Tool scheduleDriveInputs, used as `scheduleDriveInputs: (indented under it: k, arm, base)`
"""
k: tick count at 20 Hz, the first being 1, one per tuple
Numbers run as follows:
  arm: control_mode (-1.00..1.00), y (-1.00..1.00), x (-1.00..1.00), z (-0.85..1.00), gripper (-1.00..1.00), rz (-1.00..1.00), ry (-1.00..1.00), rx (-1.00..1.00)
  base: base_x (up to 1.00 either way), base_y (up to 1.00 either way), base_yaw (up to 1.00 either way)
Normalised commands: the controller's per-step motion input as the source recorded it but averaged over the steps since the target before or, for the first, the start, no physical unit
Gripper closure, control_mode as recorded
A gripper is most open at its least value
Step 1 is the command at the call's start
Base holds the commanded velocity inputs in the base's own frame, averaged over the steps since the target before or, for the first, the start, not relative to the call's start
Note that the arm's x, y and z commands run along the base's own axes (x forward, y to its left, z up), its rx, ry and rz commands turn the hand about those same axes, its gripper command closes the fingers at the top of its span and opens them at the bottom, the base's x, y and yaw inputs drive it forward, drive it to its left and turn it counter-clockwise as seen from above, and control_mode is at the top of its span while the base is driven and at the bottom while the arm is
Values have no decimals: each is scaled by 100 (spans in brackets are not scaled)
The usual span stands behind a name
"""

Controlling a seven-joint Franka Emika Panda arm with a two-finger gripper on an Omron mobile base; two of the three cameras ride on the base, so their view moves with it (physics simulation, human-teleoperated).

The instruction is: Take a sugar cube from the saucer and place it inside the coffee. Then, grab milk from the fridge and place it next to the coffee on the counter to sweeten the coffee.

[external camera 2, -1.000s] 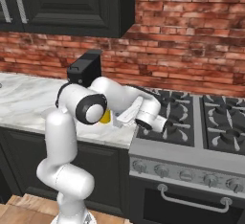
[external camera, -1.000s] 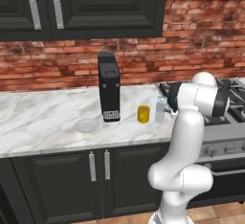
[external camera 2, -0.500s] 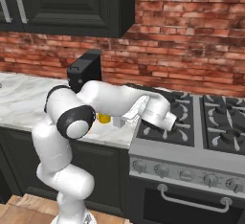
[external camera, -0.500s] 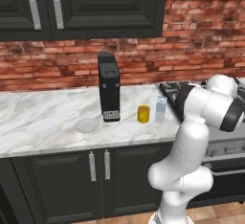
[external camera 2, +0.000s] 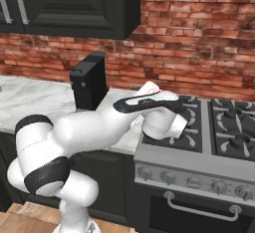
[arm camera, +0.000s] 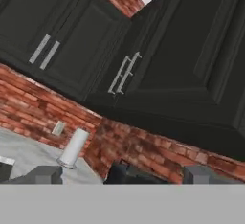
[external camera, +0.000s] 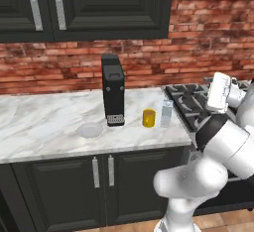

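My claw point(arm camera: 119, 173) stands open and empty, while the milk point(external camera: 166, 113) sits just right of the coffee point(external camera: 148, 118) near the bench's point(external camera: 39, 122) stove-side edge.

No readable text, label, brand or number stands on anything here. The milk point(external camera: 166, 113), the coffee point(external camera: 148, 118) and the black coffee machine point(external camera: 113, 89) beside it carry bare faces, as far as this coarse rendering lets one judge.

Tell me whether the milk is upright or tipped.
Upright: the milk stands on the counter beside the coffee, narrow top up.
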Motion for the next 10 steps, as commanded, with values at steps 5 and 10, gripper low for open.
scheduleDriveInputs:
  k: [5,10]
  arm:
    - [-100,3,-100,100,-100,-9,-44,-12]
    - [-100,16,-100,82,-100,-4,-41,-20]
  base:
    - [0,0,0]
    - [0,0,0]
